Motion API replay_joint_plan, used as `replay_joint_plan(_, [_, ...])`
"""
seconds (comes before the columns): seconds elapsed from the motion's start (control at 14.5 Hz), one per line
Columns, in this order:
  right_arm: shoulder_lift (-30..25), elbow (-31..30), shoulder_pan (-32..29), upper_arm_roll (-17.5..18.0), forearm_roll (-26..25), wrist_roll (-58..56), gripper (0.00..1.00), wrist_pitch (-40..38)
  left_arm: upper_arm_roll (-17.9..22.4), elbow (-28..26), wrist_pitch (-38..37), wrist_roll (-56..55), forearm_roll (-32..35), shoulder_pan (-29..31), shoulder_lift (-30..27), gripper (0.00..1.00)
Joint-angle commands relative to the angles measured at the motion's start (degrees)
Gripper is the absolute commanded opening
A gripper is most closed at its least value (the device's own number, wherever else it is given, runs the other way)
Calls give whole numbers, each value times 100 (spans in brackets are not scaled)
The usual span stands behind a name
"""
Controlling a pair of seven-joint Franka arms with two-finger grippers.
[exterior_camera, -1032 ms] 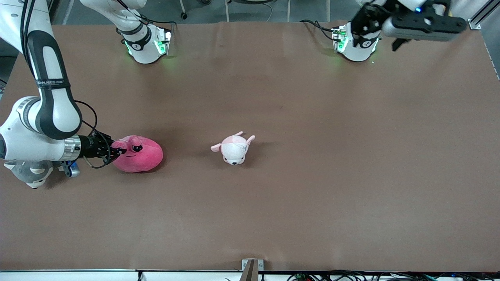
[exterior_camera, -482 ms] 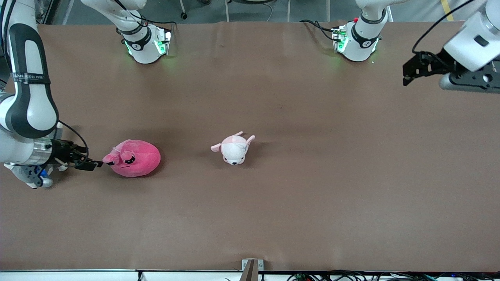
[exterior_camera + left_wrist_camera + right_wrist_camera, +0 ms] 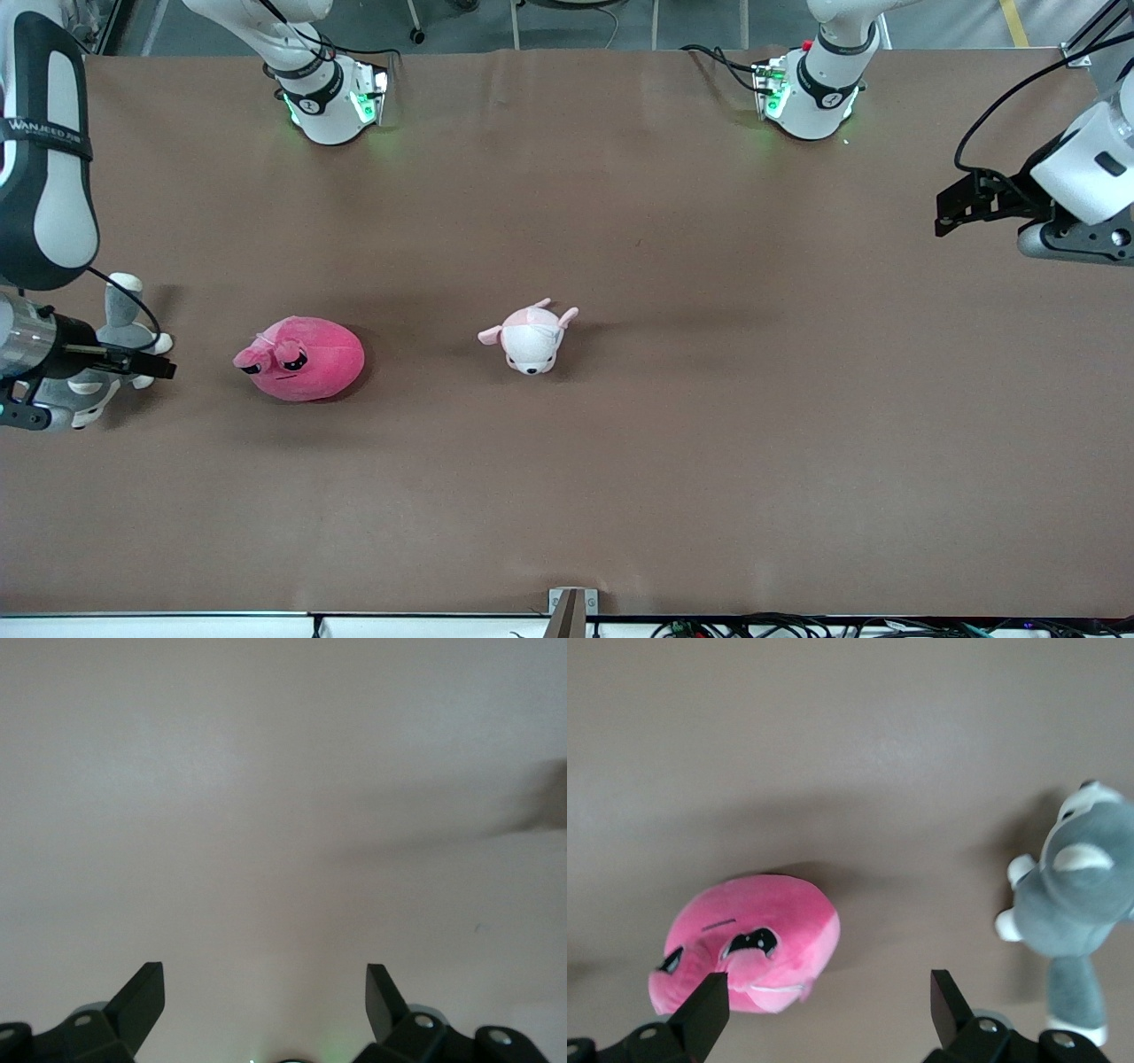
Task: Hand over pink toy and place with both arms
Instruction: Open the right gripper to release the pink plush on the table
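The left wrist view looks down on the bare brown table (image 3: 266, 797). The left gripper (image 3: 264, 997) has its two black fingers (image 3: 142, 1001) spread wide with nothing between them. A soft dark shadow (image 3: 532, 815) crosses the table surface toward one edge of the view.

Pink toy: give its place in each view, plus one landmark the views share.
Front view: the pink toy lies on the table toward the right arm's end.
Left wrist view: not in it.
Right wrist view: it lies just ahead of the open right gripper.
Shared landmark: the grey husky.
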Motion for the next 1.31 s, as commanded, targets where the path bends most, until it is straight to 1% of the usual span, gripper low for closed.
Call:
replay_joint_plan(0.0, [-196,147,27,17,-204,-356,100,-429,-58,-260,165,150,111,86,-166,100])
replay_joint_plan(0.28, [-574,156,342,35,-178,224,100,-1107,-58,-233,165,150,102,95,-123,100])
replay_joint_plan(0.41, [-601,243,500,43,-178,190,100,-1117,-58,-233,165,133,102,95,-114,100])
replay_joint_plan(0.55, [-566,533,667,26,-195,181,100,-1108,-49,-233,165,63,102,25,-96,100])
replay_joint_plan(0.69, [-540,604,660,17,-205,181,100,-1117,-40,-233,165,89,102,-19,-87,100])
replay_joint_plan(0.76, [-540,605,625,17,-187,172,100,-1108,90,-233,156,115,102,-98,-87,100])
replay_joint_plan(0.96, [-540,605,589,8,-187,154,100,-1082,1169,-216,156,177,102,-1009,-96,100])
replay_joint_plan(1.03, [-540,605,589,-9,-204,154,100,-1099,1451,-216,156,186,102,-1291,-105,100])
replay_joint_plan(1.1, [-540,587,502,-18,-118,154,100,-1117,1619,-216,156,238,102,-1416,-114,100])
replay_joint_plan(1.24, [-592,517,370,-9,-117,146,100,-1318,1709,-216,148,378,94,-1443,-122,100])
